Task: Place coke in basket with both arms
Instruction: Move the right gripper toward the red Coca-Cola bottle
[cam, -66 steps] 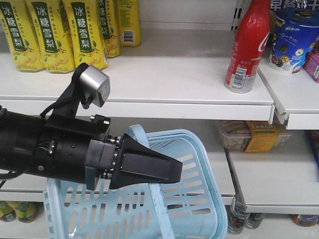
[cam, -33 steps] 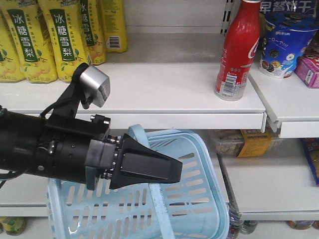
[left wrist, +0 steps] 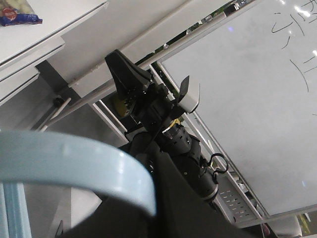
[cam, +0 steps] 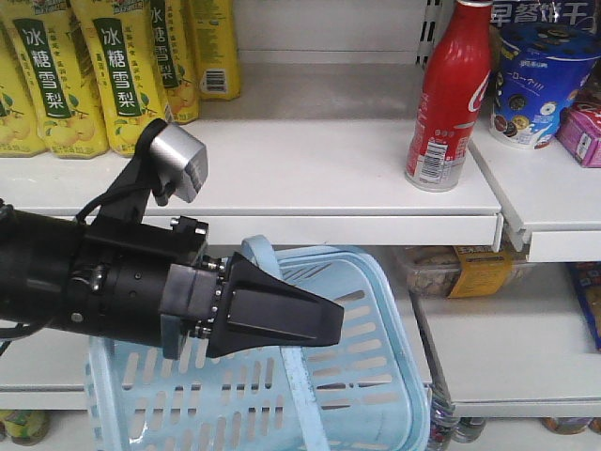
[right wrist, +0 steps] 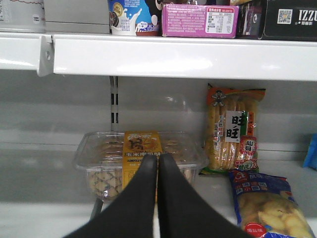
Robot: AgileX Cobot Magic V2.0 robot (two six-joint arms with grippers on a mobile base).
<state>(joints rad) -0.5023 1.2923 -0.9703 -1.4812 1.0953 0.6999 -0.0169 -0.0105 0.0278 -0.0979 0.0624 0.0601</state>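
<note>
Left gripper (cam: pixel 331 324), arm held level, is clamped on the handle of the basket (cam: pixel 371 371). Right gripper (right wrist: pixel 157 159) is closed and empty, aimed at a clear snack box (right wrist: pixel 104 158). The coke (cam: pixel 444 94) stands upright on the upper shelf (cam: pixel 310 169).

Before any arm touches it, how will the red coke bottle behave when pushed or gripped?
The coke stands tall and slim on a narrow base, so a high push would probably tip it. Its glossy round body may slip in a grip.
</note>
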